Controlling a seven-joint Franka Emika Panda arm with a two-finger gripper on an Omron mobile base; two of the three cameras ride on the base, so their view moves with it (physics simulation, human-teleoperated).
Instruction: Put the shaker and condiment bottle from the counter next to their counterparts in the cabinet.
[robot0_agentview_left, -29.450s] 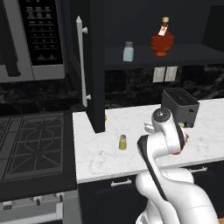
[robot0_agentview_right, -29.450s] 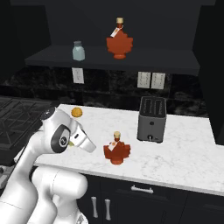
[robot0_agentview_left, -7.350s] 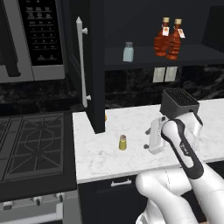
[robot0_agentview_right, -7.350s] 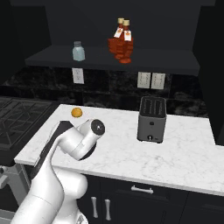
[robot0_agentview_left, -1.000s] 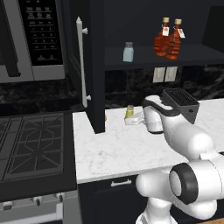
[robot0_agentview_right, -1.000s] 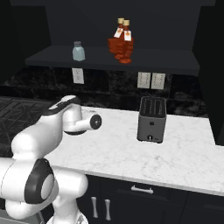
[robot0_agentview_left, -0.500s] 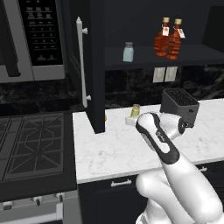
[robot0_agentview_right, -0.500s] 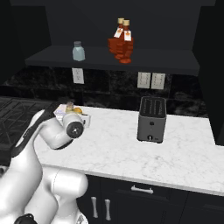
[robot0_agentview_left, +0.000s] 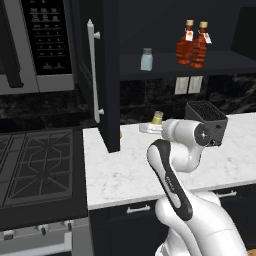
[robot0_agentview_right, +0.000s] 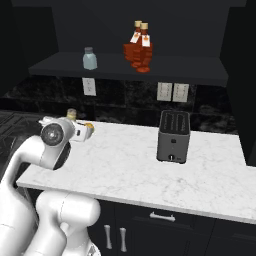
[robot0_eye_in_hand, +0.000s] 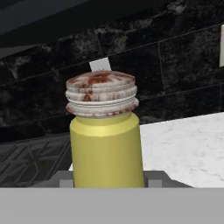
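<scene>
The shaker (robot0_eye_in_hand: 105, 135), a stubby yellow cylinder with a ridged silvery cap mottled with rusty brown, stands upright between the jaws of the gripper (robot0_agentview_left: 151, 128), which are closed narrowly on its body; in the hand view the grey fingers (robot0_eye_in_hand: 156, 178) sit against its sides low down. It carries no writing or label that can be read. In the left base view the shaker (robot0_agentview_left: 157, 118) is held above the back of the counter (robot0_agentview_left: 125, 172), below the cabinet (robot0_agentview_left: 165, 67) shelf and not yet on it. On that shelf stand the pale blue-grey shaker (robot0_agentview_left: 146, 59) and, well to its right, two red-orange bottles (robot0_agentview_left: 193, 44) touching side by side, each with a tan cap and a small white neck tag whose print is too small to read. The microwave (robot0_agentview_left: 47, 40) panel at left shows rows of white key markings, also illegible. A black toaster (robot0_agentview_right: 173, 136) sits on the counter to the right of the arm. Half a second ago the shaker was slightly lower and further left in the left base view, and the forearm ran down across the counter; now the elbow is bent up beside the toaster. At the earliest frame only one bottle stood on the shelf and the shaker stood on the counter.
</scene>
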